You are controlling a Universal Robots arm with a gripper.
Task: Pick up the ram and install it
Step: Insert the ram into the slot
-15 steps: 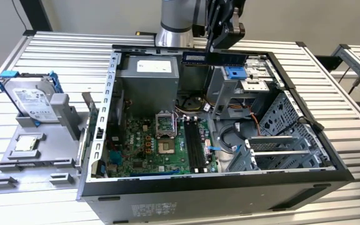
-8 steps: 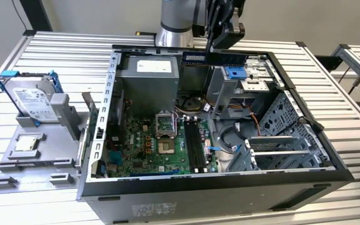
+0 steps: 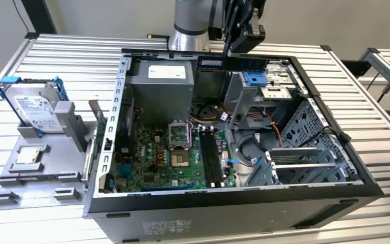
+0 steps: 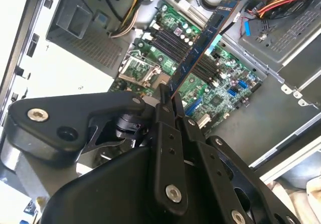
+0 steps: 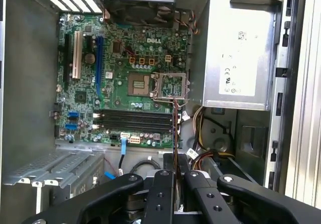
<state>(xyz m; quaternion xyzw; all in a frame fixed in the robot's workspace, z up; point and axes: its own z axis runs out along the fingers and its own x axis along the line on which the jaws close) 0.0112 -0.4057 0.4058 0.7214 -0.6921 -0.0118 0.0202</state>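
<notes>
Above the open case, gripper clamping ram, arm cut off

The arm points down, fingers clamped on the ram

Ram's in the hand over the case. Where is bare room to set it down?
For the ram, bare slatted table lies behind the hard drive stand, at the exterior view's left, and beside the case at the exterior view's right. Inside the case it is crowded: motherboard, drive cage.
</notes>
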